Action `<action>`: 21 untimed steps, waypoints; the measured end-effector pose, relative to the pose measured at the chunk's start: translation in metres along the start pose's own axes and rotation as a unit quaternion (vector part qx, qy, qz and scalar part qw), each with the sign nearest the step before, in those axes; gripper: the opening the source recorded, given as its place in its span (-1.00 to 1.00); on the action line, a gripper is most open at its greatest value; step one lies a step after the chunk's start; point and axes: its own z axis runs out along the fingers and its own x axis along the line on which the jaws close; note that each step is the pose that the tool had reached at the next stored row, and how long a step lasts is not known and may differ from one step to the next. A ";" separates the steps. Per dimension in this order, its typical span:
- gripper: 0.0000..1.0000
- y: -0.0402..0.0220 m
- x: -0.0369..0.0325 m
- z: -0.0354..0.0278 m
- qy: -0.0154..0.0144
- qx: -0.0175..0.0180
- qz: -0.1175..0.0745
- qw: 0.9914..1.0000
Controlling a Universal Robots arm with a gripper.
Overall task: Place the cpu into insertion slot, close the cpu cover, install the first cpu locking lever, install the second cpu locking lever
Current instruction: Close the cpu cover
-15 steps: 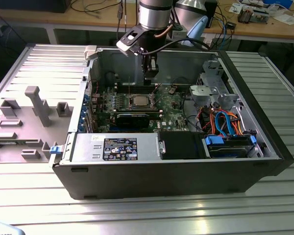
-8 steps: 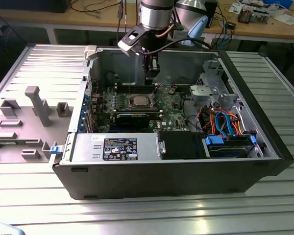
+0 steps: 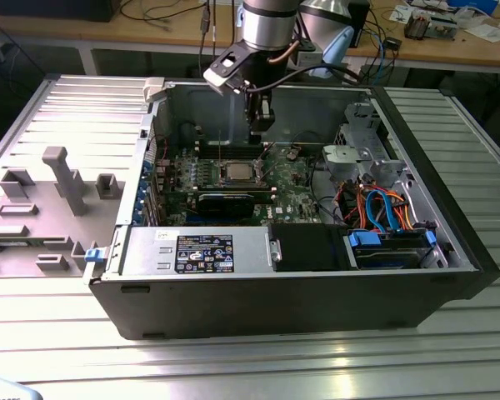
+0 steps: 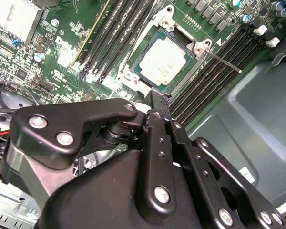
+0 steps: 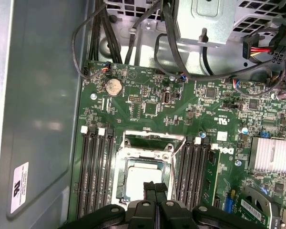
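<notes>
The cpu (image 4: 164, 59) lies flat in the insertion slot (image 4: 198, 48) on the green motherboard, its pale metal top showing. It also shows in the exterior view as the cpu (image 3: 236, 172) and in the first wrist view as the cpu (image 5: 136, 183). The silvery cpu cover (image 5: 144, 153) stands open at the chip's side. A thin wire locking lever (image 4: 225, 62) sticks out slantwise over the memory slots. My gripper (image 4: 157, 98) hovers just above the socket's edge, shut with nothing between its fingers (image 5: 150, 187). In the exterior view the gripper (image 3: 260, 125) hangs inside the case above the board.
The open computer case (image 3: 317, 292) lies on a ribbed metal table. Black memory slots (image 5: 93, 171) flank the socket on both sides. A finned heatsink (image 5: 270, 155), cable bundles (image 5: 181, 47) and a drive cage (image 3: 362, 150) stand nearby. A long black card (image 3: 227, 202) lies in front of the socket.
</notes>
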 end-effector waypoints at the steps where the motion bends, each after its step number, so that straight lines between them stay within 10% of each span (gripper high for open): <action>1: -0.79 0.0005 0.0000 0.0000 0.000 0.000 0.000 1.000; 21: -0.79 0.0205 -0.0008 -0.0006 0.000 0.000 0.000 1.000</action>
